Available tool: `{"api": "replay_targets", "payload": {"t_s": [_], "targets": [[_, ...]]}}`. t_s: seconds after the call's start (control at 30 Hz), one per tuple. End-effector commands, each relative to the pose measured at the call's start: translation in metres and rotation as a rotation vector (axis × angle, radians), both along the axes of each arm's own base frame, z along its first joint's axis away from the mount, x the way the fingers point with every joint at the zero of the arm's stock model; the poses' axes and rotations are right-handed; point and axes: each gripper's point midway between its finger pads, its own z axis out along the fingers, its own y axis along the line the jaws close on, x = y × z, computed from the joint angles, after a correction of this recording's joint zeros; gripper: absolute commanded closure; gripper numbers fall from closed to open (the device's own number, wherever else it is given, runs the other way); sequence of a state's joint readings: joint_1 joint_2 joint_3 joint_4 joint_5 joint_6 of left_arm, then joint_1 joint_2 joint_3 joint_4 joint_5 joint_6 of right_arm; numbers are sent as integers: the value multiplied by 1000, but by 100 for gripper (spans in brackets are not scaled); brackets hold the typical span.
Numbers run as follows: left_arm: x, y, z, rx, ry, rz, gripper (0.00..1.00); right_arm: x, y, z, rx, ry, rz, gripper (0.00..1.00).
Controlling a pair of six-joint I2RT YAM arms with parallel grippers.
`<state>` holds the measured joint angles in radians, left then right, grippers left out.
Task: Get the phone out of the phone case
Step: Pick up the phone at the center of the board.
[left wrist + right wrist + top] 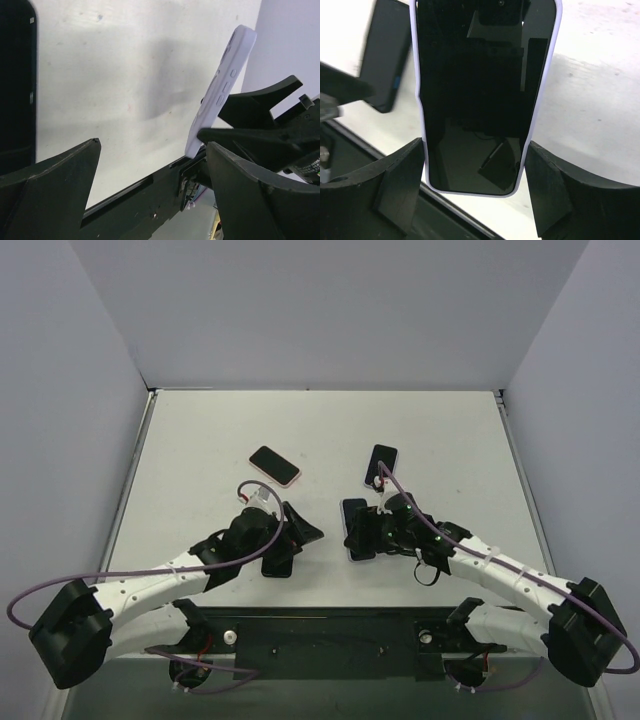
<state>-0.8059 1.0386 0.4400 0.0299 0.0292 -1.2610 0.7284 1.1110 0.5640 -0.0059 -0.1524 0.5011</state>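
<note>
My right gripper (475,150) clamps the phone (480,90), in its lilac phone case (220,95), by both long edges, tilted steeply. My left gripper (152,150): spread wide, holding nothing, just beside it.

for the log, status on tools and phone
Right tool shut on black phone in lilac case, phone not yet out. Left tool open, empty. Dark phone lies nearby, not blocking.

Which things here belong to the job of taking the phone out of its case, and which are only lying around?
For the job: phone in pale case, held by the right end effector; left end effector, open beside it.
Lying about: pink-cased phone; another cased phone; dark phone on the table.
</note>
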Motion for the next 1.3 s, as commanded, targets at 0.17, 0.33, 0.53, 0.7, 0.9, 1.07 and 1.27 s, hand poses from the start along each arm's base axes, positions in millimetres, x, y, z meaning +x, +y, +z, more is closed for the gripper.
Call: {"api": "replay_targets", "payload": {"t_s": [0.17, 0.33, 0.53, 0.7, 0.9, 1.07, 1.27], "targets": [[21, -51, 71, -175, -246, 13, 2, -20, 36, 46, 238, -14, 48, 100], [15, -68, 62, -154, -216, -3, 2, -30, 41, 53, 228, -28, 83, 100], [16, -78, 57, -103, -216, -3, 10, -41, 48, 60, 226, -58, 106, 100], [18, -75, 57, -81, -224, 4, 43, -50, 54, 65, 231, -78, 113, 100], [14, -74, 64, -89, -255, -25, 94, -53, 52, 61, 174, -51, 120, 86], [10, -65, 77, -66, -334, -108, 100, -54, 31, 60, 65, -61, 129, 17], [3, -39, 113, -137, -452, -277, 100, -70, 25, 76, 202, -29, 220, 15]]}}
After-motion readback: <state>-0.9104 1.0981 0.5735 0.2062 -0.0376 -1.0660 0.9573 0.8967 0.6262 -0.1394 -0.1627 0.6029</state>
